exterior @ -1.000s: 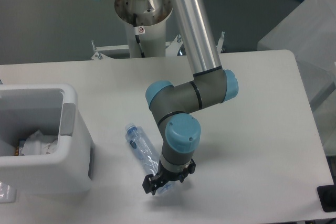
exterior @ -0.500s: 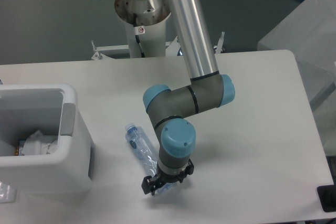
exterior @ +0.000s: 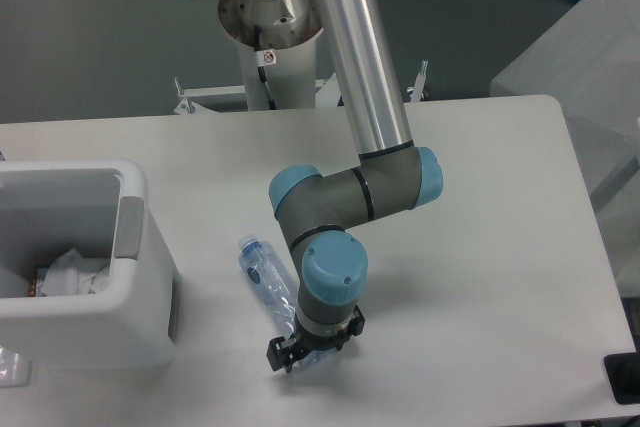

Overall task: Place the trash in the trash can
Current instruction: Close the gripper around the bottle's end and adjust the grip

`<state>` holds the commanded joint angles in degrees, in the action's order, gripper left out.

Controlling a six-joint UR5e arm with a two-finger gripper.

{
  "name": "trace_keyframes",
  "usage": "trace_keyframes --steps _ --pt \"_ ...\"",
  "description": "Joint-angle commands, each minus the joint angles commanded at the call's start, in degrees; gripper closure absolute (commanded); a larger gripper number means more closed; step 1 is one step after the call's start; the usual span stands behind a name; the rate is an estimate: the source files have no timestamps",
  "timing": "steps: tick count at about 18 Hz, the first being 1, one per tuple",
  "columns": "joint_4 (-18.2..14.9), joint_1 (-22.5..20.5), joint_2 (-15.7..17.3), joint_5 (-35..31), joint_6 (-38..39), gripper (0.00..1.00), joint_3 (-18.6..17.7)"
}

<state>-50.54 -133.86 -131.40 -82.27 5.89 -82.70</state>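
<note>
The crushed clear bluish bottle (exterior: pixel 262 269) lies on the white table, cap end toward the back left, running toward the front right. My gripper (exterior: pixel 305 347) points down over the bottle's near end, its black fingers standing either side of it, apparently open; the contact is hidden by the wrist. The white trash can (exterior: pixel 140 287) with a grey side panel stands at the left, well left of the bottle. A small clear wrapper (exterior: pixel 12 365) lies on the table at the far left edge, in front of the can.
The trash can holds crumpled white paper (exterior: pixel 72 272). The arm's base column (exterior: pixel 270 57) stands behind the table's back edge. A translucent box (exterior: pixel 590 77) stands off the table to the right. The front table edge is close below the gripper.
The wrist and gripper have shifted a little to the left and lower over the bottle's near end. The bottle has not moved.
</note>
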Motion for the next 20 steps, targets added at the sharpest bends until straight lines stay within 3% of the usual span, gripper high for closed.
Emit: trace_keyframes --steps 11,20 --pt "-0.1 0.8 0.4 0.0 -0.2 0.33 -0.4" --pt "-0.3 0.8 0.5 0.0 -0.2 0.37 -0.5"
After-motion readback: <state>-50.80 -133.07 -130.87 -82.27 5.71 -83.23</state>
